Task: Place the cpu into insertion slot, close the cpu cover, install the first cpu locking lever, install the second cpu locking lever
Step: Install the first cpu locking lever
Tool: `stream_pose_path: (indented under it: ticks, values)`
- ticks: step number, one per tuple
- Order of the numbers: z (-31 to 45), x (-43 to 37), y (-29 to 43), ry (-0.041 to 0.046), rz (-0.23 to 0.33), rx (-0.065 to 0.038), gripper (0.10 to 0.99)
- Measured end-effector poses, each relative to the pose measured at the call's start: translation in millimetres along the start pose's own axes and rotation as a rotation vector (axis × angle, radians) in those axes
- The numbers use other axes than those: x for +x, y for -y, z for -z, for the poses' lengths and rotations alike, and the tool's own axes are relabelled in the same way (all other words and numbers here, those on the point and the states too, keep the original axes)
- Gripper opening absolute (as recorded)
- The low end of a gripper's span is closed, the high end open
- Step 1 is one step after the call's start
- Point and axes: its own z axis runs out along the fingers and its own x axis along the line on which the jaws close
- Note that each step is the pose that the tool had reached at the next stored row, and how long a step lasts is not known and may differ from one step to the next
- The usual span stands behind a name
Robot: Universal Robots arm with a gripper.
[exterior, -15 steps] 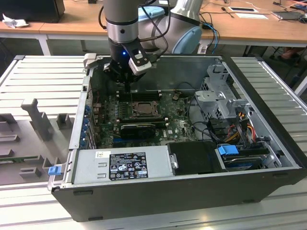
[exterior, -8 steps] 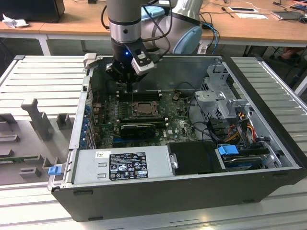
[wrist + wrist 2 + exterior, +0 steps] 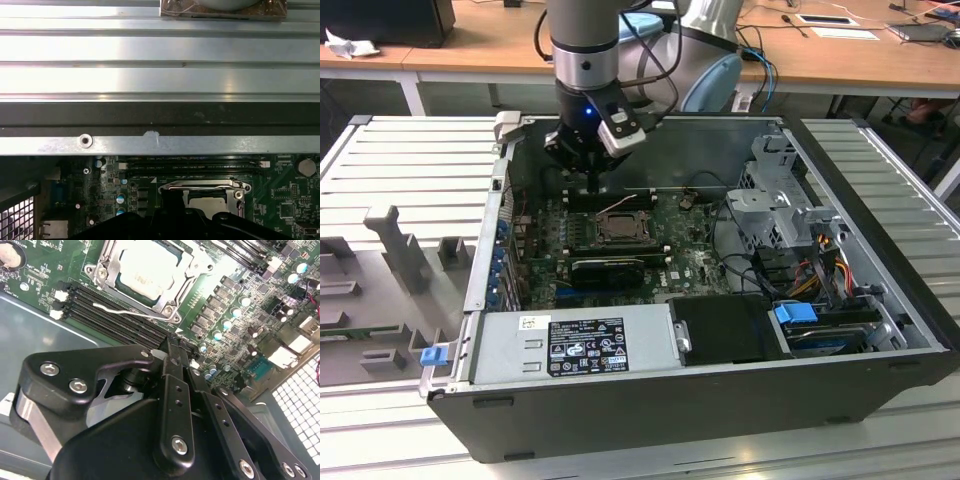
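The insertion slot (image 3: 617, 228) sits mid-motherboard inside the open computer case. In both wrist views the pale cpu (image 3: 147, 262) (image 3: 209, 202) lies in it, and the silvery cpu cover (image 3: 186, 271) (image 3: 200, 187) rests flat around it. One thin wire locking lever (image 3: 125, 311) runs along the socket's edge beside the memory slots, its end free. My gripper (image 3: 592, 185) (image 3: 175, 347) (image 3: 172, 205) hangs just off that edge of the socket, over the memory slots. Its black fingers are pressed together with nothing between them.
The case's back wall (image 3: 720, 150) rises just behind the gripper. A power supply (image 3: 580, 345) fills the front, and a drive cage with cables (image 3: 790, 210) stands at the exterior view's right. Capacitors (image 3: 235, 315) and memory slots (image 3: 115, 315) crowd the socket.
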Motion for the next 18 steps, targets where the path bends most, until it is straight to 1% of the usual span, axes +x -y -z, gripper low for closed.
stream_pose_path:
  ticks: [6,9,10,11,12,13,16,18]
  values:
    - [-0.3,-4.9,0.0,0.0000,0.000,0.000,0.106]
    - [-2.0,-8.3,0.0,0.0002,0.000,-0.001,0.106]
    - [-2.5,-9.4,0.1,-0.0001,0.000,-0.006,0.106]
    - [-3.0,-10.2,0.1,-0.0001,-0.001,-0.016,0.106]
    - [-3.8,-10.6,0.1,0.0000,-0.001,-0.022,0.106]
    - [-5.2,-11.0,0.3,0.0001,-0.001,-0.025,0.106]
    - [-11.2,-11.5,0.7,-0.0002,-0.001,-0.025,0.106]
    - [-14.3,-13.3,0.8,-0.0003,0.002,-0.025,0.106]
